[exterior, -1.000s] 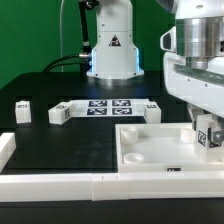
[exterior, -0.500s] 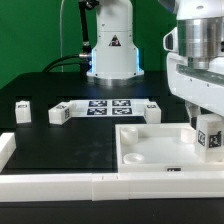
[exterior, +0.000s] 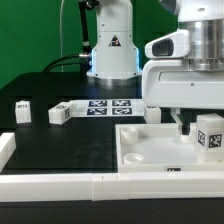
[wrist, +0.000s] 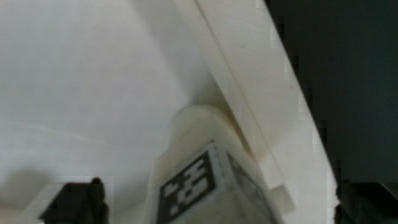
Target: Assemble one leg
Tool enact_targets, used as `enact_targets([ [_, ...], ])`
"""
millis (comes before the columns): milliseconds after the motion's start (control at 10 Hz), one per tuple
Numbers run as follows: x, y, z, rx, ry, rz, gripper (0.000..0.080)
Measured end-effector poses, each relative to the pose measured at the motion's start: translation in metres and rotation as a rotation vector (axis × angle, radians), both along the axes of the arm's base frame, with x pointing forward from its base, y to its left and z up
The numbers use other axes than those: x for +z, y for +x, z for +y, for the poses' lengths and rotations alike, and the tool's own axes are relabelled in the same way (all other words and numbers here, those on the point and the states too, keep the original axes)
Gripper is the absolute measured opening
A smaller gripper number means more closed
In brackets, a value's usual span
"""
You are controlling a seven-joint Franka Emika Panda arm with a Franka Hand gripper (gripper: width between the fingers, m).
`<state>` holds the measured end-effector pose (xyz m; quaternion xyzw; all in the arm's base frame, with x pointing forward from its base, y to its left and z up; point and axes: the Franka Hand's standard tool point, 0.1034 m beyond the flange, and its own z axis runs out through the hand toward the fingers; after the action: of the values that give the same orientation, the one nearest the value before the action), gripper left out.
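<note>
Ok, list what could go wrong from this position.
1. The leg stands at the white panel's corner by the exterior view's right; a nudge from the end effector beside it could tip it.
2. In the wrist view the leg is cut off by the frame edge, so alignment is hard to confirm.

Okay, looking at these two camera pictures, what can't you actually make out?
- Gripper: exterior view, only one finger shows, left of the tagged leg; open or shut can't be told.
- Leg: wrist view, cut off by the frame edge; tag blurred, unreadable.
- Panel: exterior view, its right side runs out of frame.
- Small legs at the exterior view's left: tags too small to read.
</note>
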<state>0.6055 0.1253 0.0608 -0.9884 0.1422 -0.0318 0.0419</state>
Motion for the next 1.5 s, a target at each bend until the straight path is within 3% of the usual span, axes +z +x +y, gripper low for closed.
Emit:
enact_targets([
  [400, 0.0007, 0.0012, -0.0015, 0.437, -0.062, -0.030, 0.0648],
  [800, 0.0003, 0.0016, -0.0047, 0.525, -0.077, -0.033, 0.0644],
  [1000, 0.0002, 0.0016, -0.0048, 0.525, -0.077, -0.033, 0.0293],
  [1300, 0.0002, 0.0015, -0.0046, 0.439, -0.069, -0.028, 0.0288],
  [1500, 0.0004, 0.0021, -0.0039, 0.091, -0.045, -0.017, 0.0288],
])
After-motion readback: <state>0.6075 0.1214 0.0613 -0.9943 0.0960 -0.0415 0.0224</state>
